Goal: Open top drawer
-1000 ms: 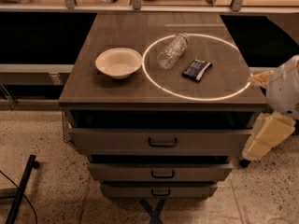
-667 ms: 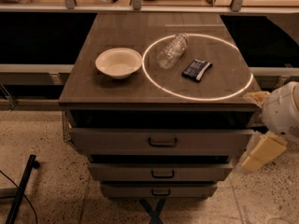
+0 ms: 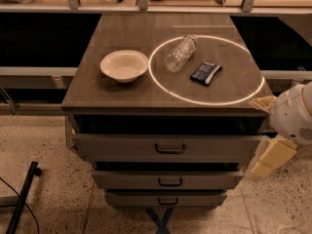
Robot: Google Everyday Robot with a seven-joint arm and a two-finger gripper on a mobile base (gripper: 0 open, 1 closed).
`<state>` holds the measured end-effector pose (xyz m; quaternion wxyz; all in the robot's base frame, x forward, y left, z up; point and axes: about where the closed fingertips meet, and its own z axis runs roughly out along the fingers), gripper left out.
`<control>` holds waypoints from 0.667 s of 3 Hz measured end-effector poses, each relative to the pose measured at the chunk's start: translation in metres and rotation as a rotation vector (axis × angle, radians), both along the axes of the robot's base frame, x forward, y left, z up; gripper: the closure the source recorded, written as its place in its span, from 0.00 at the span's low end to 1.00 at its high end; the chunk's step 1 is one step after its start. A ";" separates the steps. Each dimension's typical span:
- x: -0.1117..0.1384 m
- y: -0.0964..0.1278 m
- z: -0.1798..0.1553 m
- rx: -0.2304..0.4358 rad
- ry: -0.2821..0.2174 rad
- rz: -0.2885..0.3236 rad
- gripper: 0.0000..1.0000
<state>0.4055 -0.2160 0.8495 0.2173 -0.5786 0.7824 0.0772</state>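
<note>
The top drawer [image 3: 122,148] is the widest grey-beige front of three, just under the tabletop, with a dark bail handle [image 3: 170,149] at its centre. A dark gap shows between the tabletop and the drawer's top edge. My gripper [image 3: 274,154], white and beige, hangs off the cabinet's right front corner, level with the top drawer and well to the right of the handle. It touches nothing that I can see.
On the cabinet top [image 3: 92,89] are a white bowl [image 3: 124,66], a clear plastic bottle [image 3: 180,52] lying down and a dark snack packet [image 3: 205,72], the last two inside a ring of light. Two narrower drawers [image 3: 126,181] sit below. A black pole [image 3: 22,199] lies on the floor at left.
My gripper and arm have dropped lower beside the cabinet's right corner and shifted slightly left. The drawers and the things on top have not moved.
</note>
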 end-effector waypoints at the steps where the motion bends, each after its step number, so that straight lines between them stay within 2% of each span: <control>1: -0.009 0.011 -0.043 0.068 0.059 0.030 0.00; 2: -0.015 0.021 -0.073 0.108 0.064 0.043 0.00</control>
